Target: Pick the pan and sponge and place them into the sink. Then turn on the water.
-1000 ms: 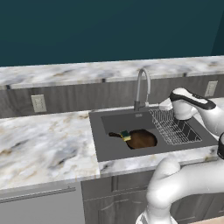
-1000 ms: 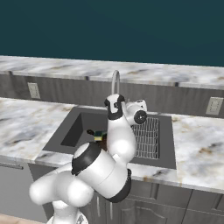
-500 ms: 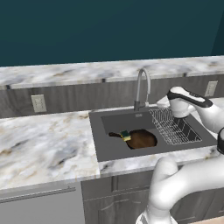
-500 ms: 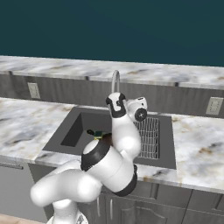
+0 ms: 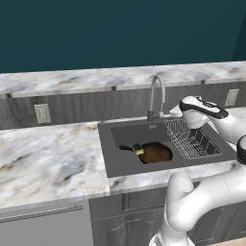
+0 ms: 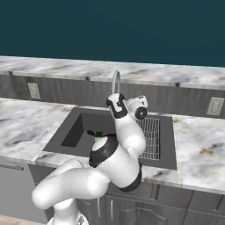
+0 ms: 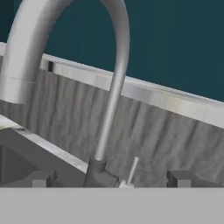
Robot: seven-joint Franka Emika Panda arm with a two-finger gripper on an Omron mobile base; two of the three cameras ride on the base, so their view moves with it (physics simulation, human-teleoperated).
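The dark-brown pan [image 5: 157,153] lies on the floor of the dark-grey sink [image 5: 108,153], with the green and yellow sponge [image 5: 138,148] resting by its handle. In the right base view my arm hides most of the pan, while the sponge [image 6: 98,133] peeks out beside it. My gripper [image 7: 111,179] is open and empty, with its fingertips [image 7: 41,178] wide apart, and it faces the base of the curved steel faucet [image 7: 114,83] and its small lever [image 7: 131,167]. From the left base view the hand [image 5: 194,109] hovers above the wire rack [image 5: 191,139], right of the faucet [image 5: 156,96]. The spout is dry.
Marble counter [image 5: 48,158] runs left and right of the sink. A grey backsplash with an outlet [image 5: 42,113] stands behind it, under a raised marble ledge [image 5: 96,77]. Another outlet [image 6: 214,106] sits at the right. My own arm [image 6: 118,154] arches over the sink's front.
The hand has drifted slightly up and toward the faucet and back wall. The pan and sponge lie as before in the sink.
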